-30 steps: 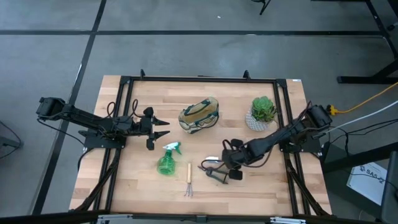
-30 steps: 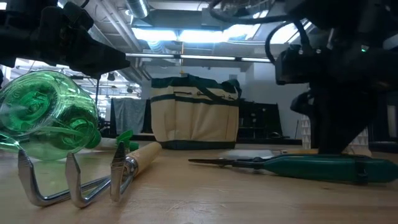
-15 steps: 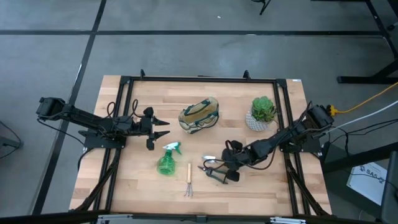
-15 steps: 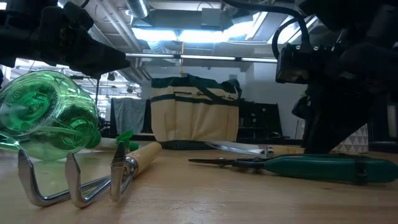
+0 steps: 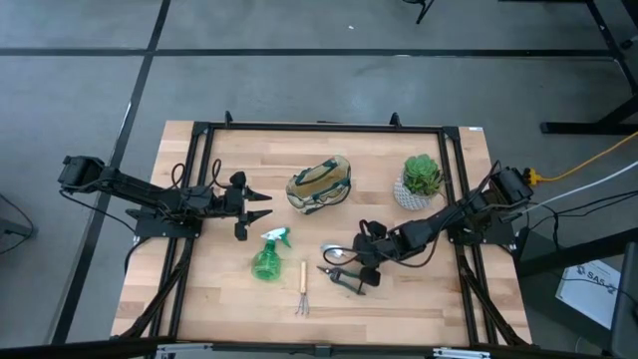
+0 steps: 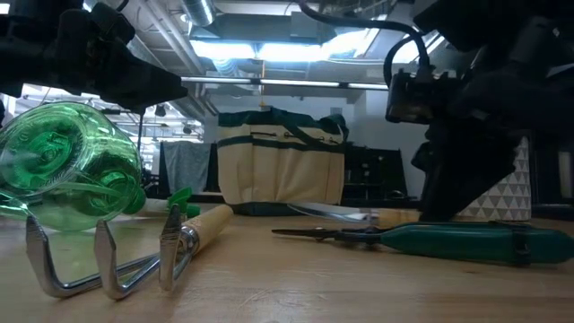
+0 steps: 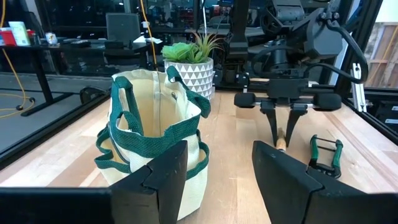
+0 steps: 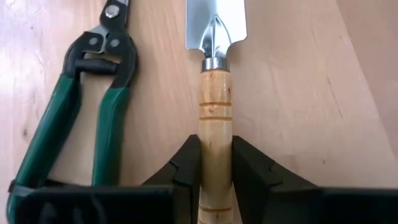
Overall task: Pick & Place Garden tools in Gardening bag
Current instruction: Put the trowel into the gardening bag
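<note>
The right hand [image 5: 361, 261] has slid a little toward the middle of the surface [image 5: 219, 299] since a moment ago, and the trowel [image 8: 216, 93] has come along with it. Its two fingers [image 8: 186, 163] are squeezed tight on the trowel's round wooden handle, and the shiny metal blade points ahead. The pruning shears [image 8: 81, 106], black metal with green grips, lie flat just beside the trowel. The left hand [image 5: 261, 207] has not moved; it hangs near the left edge with its fingers spread apart, holding nothing.

The soft cloth gardening bag [image 5: 319, 183] stands near the far edge, mouth open, with bare wood between it and the right hand. The see-through green spray bottle [image 5: 267, 259] lies on its side, and the small rake [image 5: 302, 289] with bent metal teeth lies near the front edge. A leafy potted plant [image 5: 422, 180] sits by the far right corner.
</note>
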Available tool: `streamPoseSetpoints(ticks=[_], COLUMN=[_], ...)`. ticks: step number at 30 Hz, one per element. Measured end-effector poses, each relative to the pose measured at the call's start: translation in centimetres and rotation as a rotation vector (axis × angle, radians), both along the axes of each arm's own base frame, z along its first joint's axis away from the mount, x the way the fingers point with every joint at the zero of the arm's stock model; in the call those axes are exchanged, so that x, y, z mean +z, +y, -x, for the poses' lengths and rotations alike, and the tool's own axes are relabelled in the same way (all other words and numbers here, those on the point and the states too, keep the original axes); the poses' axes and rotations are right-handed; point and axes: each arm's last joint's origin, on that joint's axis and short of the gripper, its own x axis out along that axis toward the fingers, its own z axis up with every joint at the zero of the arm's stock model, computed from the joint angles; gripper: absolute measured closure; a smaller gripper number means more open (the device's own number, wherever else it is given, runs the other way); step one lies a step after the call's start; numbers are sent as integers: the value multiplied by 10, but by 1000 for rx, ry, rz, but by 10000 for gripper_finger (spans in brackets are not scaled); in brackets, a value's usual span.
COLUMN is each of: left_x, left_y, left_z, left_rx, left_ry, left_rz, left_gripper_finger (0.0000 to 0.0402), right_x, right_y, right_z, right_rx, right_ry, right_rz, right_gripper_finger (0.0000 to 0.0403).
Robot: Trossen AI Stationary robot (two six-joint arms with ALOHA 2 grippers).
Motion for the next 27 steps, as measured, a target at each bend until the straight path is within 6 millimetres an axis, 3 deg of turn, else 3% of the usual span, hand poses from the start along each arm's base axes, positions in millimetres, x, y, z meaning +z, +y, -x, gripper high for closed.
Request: streamPoseSetpoints(ticks=[15,18,22,27], left_x=[1,16,40,48], left_y=[0,0,-3,-1], left_z=[0,0,6,6], left_rx=[0,-5,-100,-19], left_ry=[-6,-168,-395,-419], left_rz=[0,9,-143,-130], left_gripper_finger=[226,224,225,224], right_x=[1,1,1,1], right_y=[0,-1,-2,-2], right_z=[-3,-4,-4,-4], right_rx=[-18,-20,-19,-17], right_ry=[-38,-41,-42,-41], right_rz=[-13,-15,-15,-14], right_gripper_finger=[336,336,336,336])
